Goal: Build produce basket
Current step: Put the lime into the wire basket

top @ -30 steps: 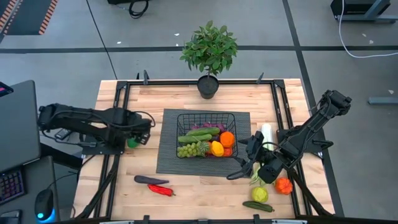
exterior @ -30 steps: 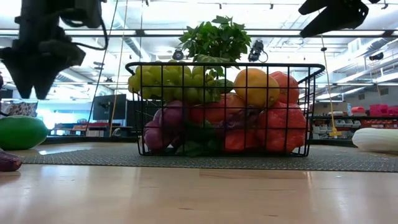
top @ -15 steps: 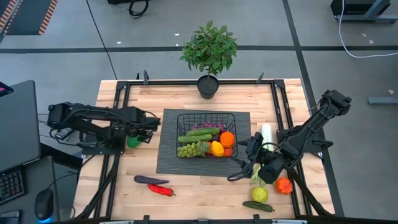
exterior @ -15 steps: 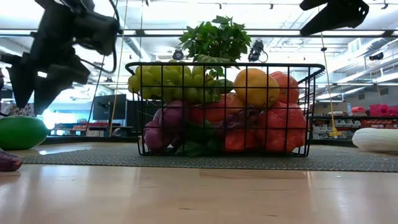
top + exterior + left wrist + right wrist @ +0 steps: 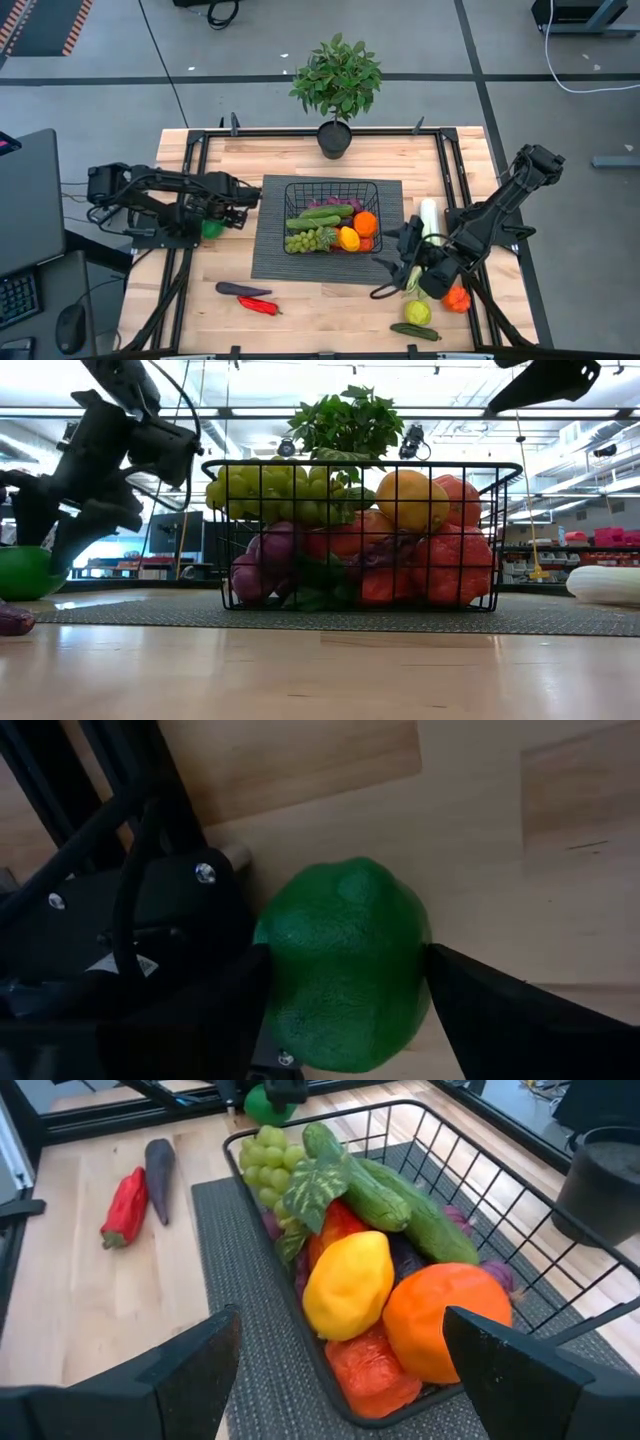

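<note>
The left gripper [image 5: 213,226] straddles a green lime [image 5: 345,965], one finger at each side, jaws spread, at the table's left beside the ribbed mat [image 5: 268,262]. The right gripper [image 5: 392,272] hangs open by the mat's right edge. The wire basket [image 5: 372,189] on the mat holds grapes [image 5: 262,1152], cucumbers [image 5: 400,1198], a lemon [image 5: 348,1284] and an orange [image 5: 444,1318].

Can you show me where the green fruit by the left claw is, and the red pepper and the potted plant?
green fruit [image 5: 345,970], left wrist view, middle of its bumpy skin.
red pepper [image 5: 125,1207], right wrist view, middle of its body.
potted plant [image 5: 336,76], high view, centre of its leaves.
</note>
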Controlling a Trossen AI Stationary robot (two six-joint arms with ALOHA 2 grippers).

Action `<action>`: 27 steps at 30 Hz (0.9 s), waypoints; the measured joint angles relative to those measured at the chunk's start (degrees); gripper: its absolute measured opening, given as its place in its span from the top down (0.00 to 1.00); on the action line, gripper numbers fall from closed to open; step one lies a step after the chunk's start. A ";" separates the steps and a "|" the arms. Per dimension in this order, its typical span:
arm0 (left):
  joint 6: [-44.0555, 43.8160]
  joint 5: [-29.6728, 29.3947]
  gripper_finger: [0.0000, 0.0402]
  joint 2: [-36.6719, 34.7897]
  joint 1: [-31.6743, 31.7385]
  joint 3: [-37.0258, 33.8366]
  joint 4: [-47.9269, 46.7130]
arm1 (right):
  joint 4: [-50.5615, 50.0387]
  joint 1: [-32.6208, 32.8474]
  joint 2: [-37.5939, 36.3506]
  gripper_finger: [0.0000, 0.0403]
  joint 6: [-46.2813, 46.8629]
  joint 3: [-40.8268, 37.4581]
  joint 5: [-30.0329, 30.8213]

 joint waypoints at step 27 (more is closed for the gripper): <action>8.87 -0.19 0.54 -0.08 -5.31 25.40 0.37 | -0.06 3.95 0.00 0.14 4.36 0.00 0.35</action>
